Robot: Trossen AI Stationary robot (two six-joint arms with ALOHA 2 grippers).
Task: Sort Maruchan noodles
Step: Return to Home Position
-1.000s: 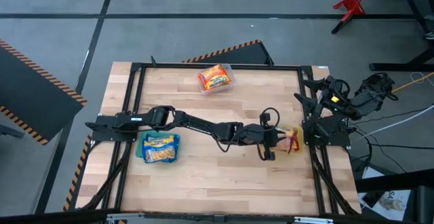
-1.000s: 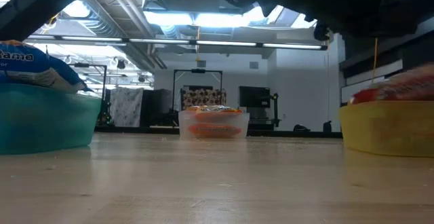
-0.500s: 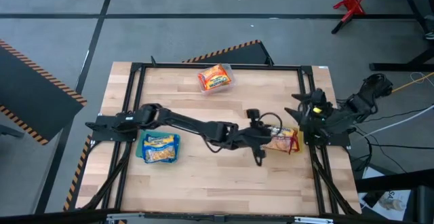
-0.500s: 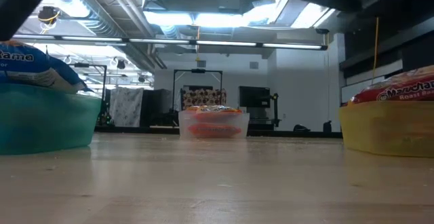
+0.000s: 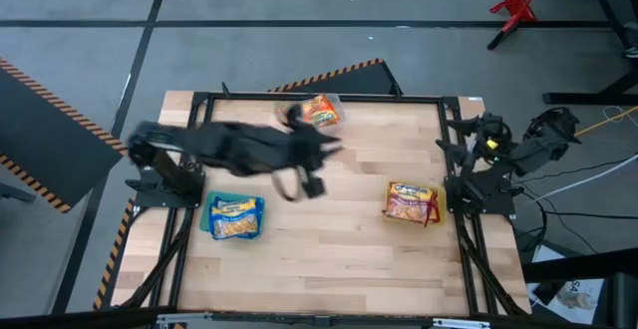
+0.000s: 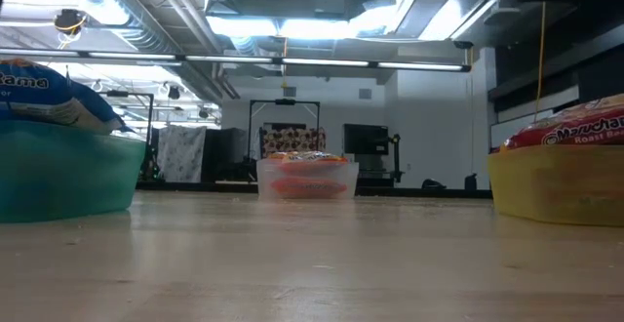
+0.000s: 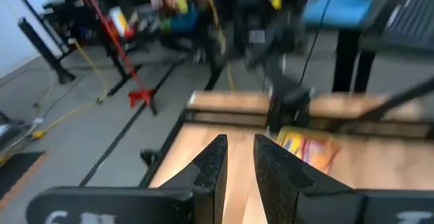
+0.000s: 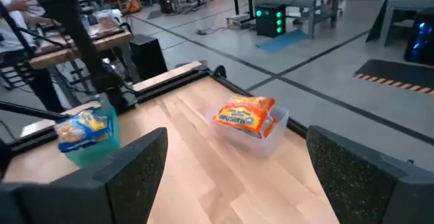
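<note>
Three bins hold the noodle packets. Dark red-and-white packets [image 5: 412, 200] lie in the yellow bin [image 6: 556, 183] near the right edge. Orange-red packets [image 5: 319, 112] fill the clear bin [image 8: 268, 137] at the far edge. Blue-and-yellow packets [image 5: 236, 216] sit in the teal bin [image 6: 58, 174] on the left. My left gripper [image 5: 307, 183] hangs blurred above the bare table middle, holding nothing; its fingers stand a narrow gap apart [image 7: 239, 161]. My right gripper [image 8: 234, 183] is wide open and waits folded at the right edge.
A black metal frame [image 5: 199, 160] runs along the table's sides. The wooden top [image 5: 329, 259] between the three bins and along the near edge is bare. Beyond the table stand lab benches, stands and cables.
My left arm has swung fast from the yellow bin back toward the table's left and far side, rising, and shows blurred. The dark red-and-white packet it stood over now lies uncovered in the yellow bin.
</note>
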